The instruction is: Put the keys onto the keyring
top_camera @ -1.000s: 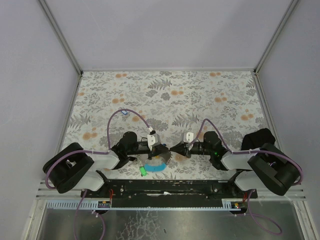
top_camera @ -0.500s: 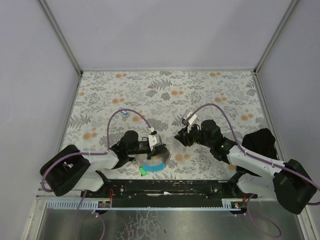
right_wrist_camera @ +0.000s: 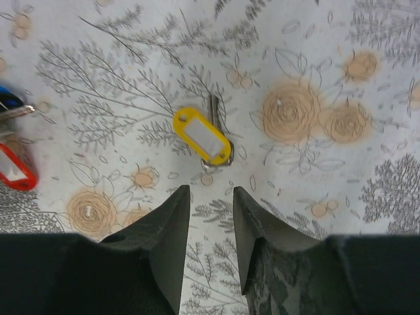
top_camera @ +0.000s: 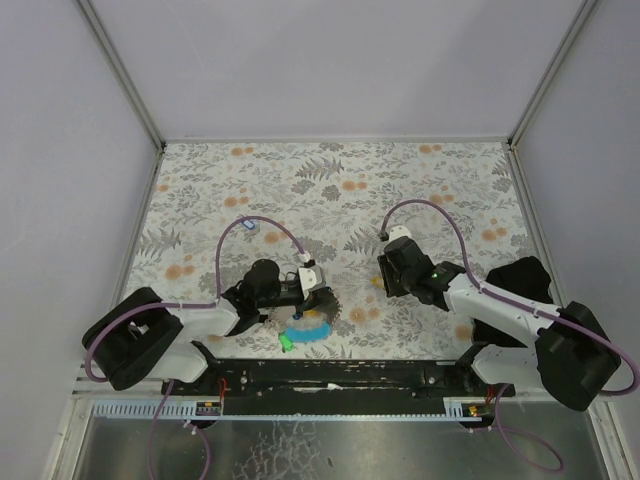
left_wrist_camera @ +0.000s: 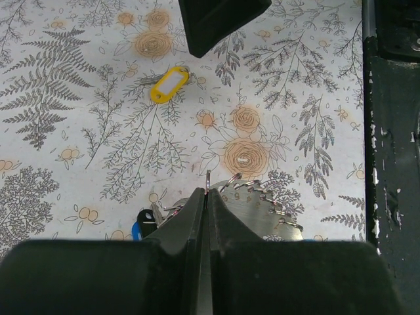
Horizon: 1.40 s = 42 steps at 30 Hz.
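On a floral-print table walled by plain grey panels, the left gripper is pinched tight on the keyring near the front edge. The right gripper, fingers spread, hovers over a yellow key.

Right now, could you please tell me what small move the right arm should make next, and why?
Probably ease the right gripper forward and down, then close on the yellow key. Its jaws stand open just short of that key, which lies flat and untouched on the table, while the left gripper is shut on the keyring, apparently holding it ready.
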Each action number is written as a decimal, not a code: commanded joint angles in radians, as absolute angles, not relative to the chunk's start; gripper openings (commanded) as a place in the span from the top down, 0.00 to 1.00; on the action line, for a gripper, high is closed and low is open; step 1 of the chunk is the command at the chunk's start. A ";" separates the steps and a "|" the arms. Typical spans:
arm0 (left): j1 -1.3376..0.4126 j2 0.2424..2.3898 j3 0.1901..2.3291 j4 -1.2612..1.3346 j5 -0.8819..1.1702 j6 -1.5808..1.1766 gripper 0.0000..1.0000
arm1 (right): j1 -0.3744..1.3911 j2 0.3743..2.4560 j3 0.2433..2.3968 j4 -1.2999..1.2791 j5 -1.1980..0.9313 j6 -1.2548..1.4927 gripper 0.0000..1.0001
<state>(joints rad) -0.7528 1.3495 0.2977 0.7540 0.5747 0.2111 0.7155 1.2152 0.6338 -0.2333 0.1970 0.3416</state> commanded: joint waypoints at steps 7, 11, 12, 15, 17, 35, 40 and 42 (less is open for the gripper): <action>-0.759 1.362 0.339 0.780 0.568 0.216 1.00 | 0.718 1.281 0.694 -0.263 0.224 0.433 0.59; -0.760 1.360 0.339 0.781 0.570 0.212 1.00 | 0.716 1.316 0.692 -0.234 0.231 0.426 0.56; -0.759 1.361 0.339 0.782 0.570 0.212 1.00 | 0.716 1.322 0.694 -0.223 0.232 0.419 0.55; -0.760 1.364 0.340 0.781 0.569 0.212 1.00 | 0.711 1.353 0.726 -0.204 0.221 0.393 0.54; -0.759 1.362 0.341 0.779 0.567 0.212 1.00 | 0.705 1.382 0.756 -0.204 0.219 0.376 0.54; -0.761 1.354 0.337 0.779 0.561 0.208 1.00 | 0.685 1.612 0.926 -0.345 0.133 0.166 0.44; -0.761 1.352 0.337 0.779 0.559 0.206 1.00 | 0.685 1.642 0.935 -0.361 0.176 0.166 0.43; -0.760 1.349 0.336 0.779 0.560 0.204 1.00 | 0.684 1.654 0.943 -0.371 0.204 0.185 0.43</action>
<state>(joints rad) -0.7532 1.3605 0.3126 0.7467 0.5682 0.2104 0.6888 1.6363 0.9001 -0.3290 0.1463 0.1856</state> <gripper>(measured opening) 0.009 0.568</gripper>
